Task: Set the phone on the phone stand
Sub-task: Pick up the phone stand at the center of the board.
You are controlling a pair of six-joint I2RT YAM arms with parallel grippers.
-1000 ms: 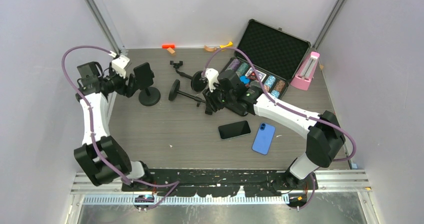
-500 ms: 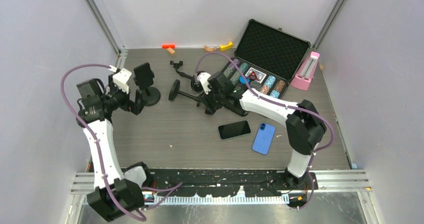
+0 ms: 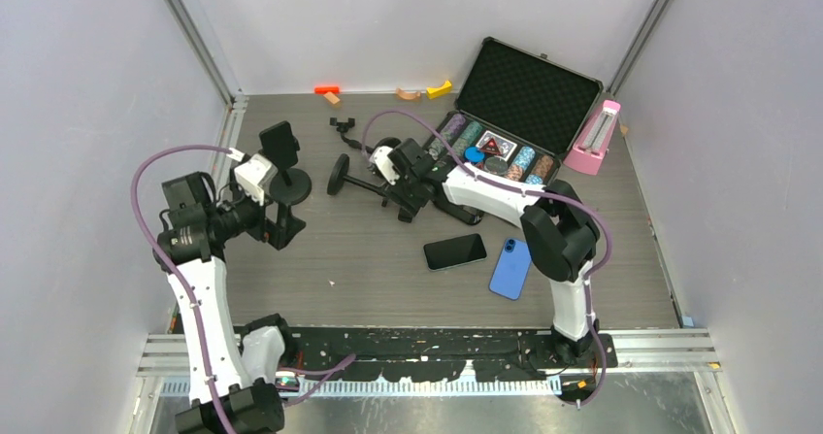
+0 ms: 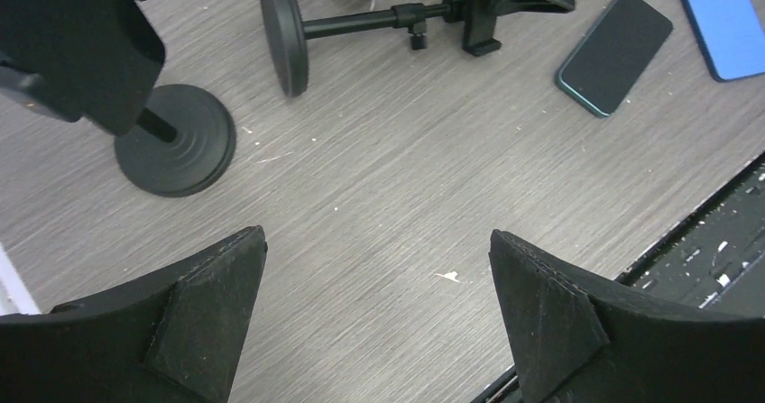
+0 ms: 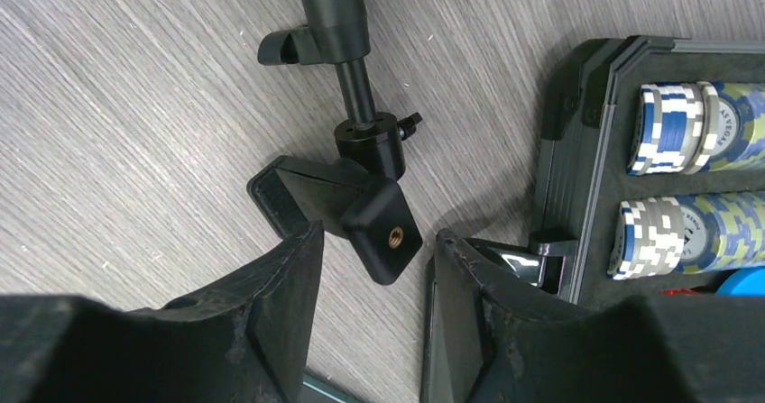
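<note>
Nearest the arms' bases, a black phone (image 3: 454, 251) and a blue phone (image 3: 511, 268) lie flat and just beside each other on the table (image 3: 369, 298), neither held, neither on a stand; either could be the one to be placed. Across the table to their left, the left gripper (image 4: 375, 241) hovers over bare wood with its jaws spread wide and nothing between them, apparently free for a pickup. Both phones are well apart from it, showing only in the far corner of its wrist view. Beyond the phones, the right gripper (image 5: 376, 236) sits low at the fallen stand (image 4: 361, 20), jaws part-way apart astride its head (image 5: 383, 227). Table shows between head and one finger, so no grip looks made. A stand on its side can carry no phone, so this reach is probably to right it. The phones lie in front of this gripper. Farther left, the upright stand (image 3: 289, 187) waits with its cradle unfilled. The open case (image 3: 529, 84) lies farthest back.
</note>
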